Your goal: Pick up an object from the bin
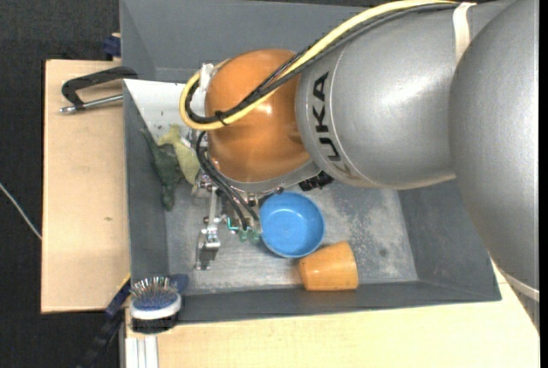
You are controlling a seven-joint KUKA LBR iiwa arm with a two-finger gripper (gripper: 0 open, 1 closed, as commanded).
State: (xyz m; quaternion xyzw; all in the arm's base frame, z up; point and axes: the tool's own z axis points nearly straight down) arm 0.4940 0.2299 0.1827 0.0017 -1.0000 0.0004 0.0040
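Observation:
My gripper (224, 231) hangs under the orange wrist cover over the bin's near-left floor. Its fingers stand apart and nothing is between them. The left finger (208, 242) points down at bare floor. The right finger is close beside a round blue bowl (293, 225), which sits upright just right of the gripper. An orange cup (330, 268) lies on its side by the near wall, right of the bowl. A dark green toy lizard (163, 172) lies along the left wall, left of the gripper.
A pale yellow-green soft thing (183, 154) sits beside the lizard, partly under the wrist cover. A white sheet (158, 101) leans in the far-left corner. The big silver arm covers the bin's right and far side.

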